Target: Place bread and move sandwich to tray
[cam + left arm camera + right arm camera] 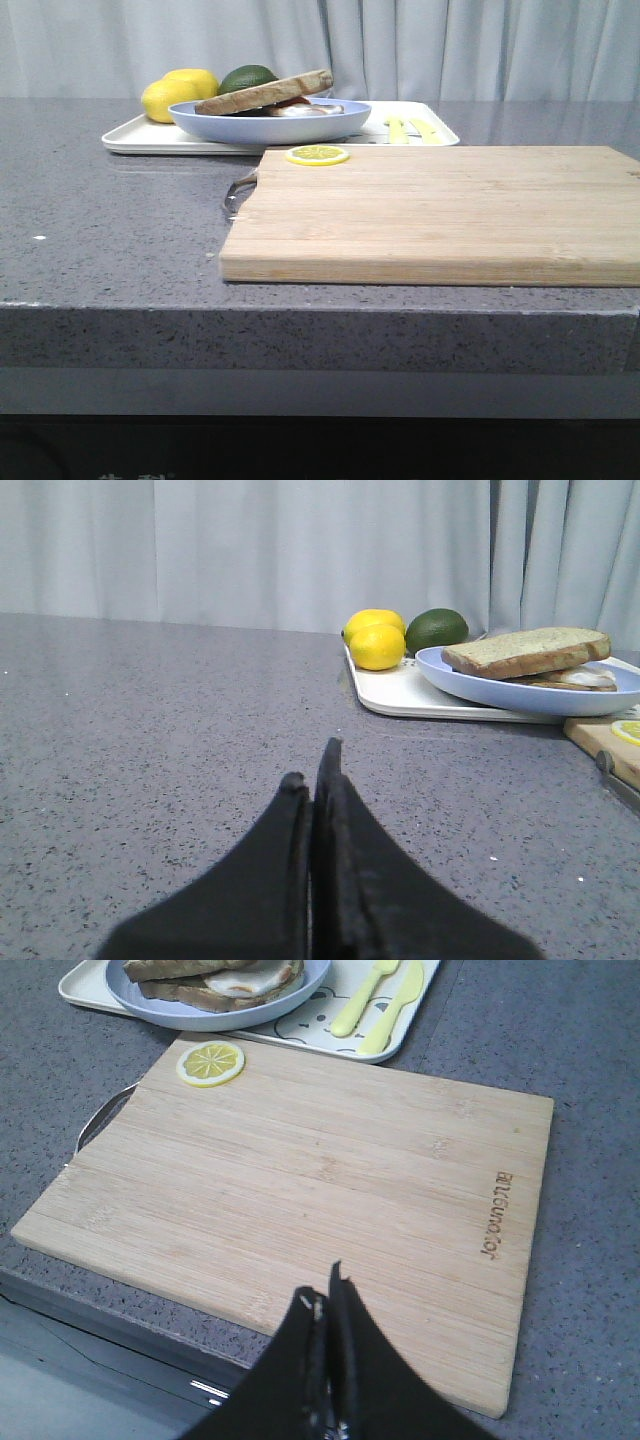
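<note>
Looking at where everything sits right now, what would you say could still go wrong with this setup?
The top bread lies tilted on the sandwich, so a bump might slide it off. The blue plate sits close to the tray edge nearest the cutting board, so it could slide off if nudged. The lemon slice sits at the board's corner beside the plate and may get knocked by a passing arm.

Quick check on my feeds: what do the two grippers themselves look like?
Both look alike: the left gripper and right gripper each show two matte black fingers, broad at the base and tapering to thin pointed tips. No cables, markings or coloured pads show, and the arms are out of frame.
</note>
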Action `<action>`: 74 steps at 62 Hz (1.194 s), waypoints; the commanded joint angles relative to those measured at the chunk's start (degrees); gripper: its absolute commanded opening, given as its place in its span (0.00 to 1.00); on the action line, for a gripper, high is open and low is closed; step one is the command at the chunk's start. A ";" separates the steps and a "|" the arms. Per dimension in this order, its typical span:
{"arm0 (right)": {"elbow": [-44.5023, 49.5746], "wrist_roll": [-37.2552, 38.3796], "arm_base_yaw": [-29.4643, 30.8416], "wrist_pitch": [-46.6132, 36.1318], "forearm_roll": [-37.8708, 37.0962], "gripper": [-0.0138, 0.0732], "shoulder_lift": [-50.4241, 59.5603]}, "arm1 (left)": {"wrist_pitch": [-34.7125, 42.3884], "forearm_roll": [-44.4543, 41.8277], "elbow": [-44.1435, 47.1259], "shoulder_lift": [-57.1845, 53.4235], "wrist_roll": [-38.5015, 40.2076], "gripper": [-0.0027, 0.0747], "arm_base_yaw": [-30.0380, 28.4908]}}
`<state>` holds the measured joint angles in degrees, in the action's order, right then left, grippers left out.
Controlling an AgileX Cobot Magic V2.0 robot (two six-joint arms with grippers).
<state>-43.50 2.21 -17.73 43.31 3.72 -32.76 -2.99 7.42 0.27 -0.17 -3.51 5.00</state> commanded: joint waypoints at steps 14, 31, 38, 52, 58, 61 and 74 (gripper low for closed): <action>-1.38 -0.31 0.29 -3.64 -0.53 0.08 0.07 | 3.39 0.68 0.04 -1.26 0.12 0.01 -0.08; -1.38 -0.31 0.29 -3.64 -0.53 0.08 0.07 | 3.88 -2.98 0.04 -1.26 4.14 0.01 -0.08; -1.38 -0.31 0.29 -3.64 -0.53 0.08 0.07 | 3.88 -5.41 0.04 -1.26 7.05 0.01 -0.08; -1.38 -0.31 0.29 -3.64 -0.53 0.08 0.07 | 4.00 -5.41 0.04 -1.26 7.05 0.01 -0.08; -1.38 -0.31 0.29 -3.64 -0.53 0.08 0.07 | 3.90 -5.41 0.04 -1.26 7.05 0.01 -0.08; -1.38 -0.31 0.29 -3.64 -0.53 0.08 0.07 | 3.76 -5.41 0.04 -1.26 7.05 0.01 -0.08; -1.38 -0.31 0.29 -3.64 -0.53 0.08 0.07 | 3.76 -5.41 0.04 -1.27 7.05 0.01 -0.18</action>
<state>-43.50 2.21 -17.73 43.31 3.72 -32.76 -3.64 2.01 0.27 -0.17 2.85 5.00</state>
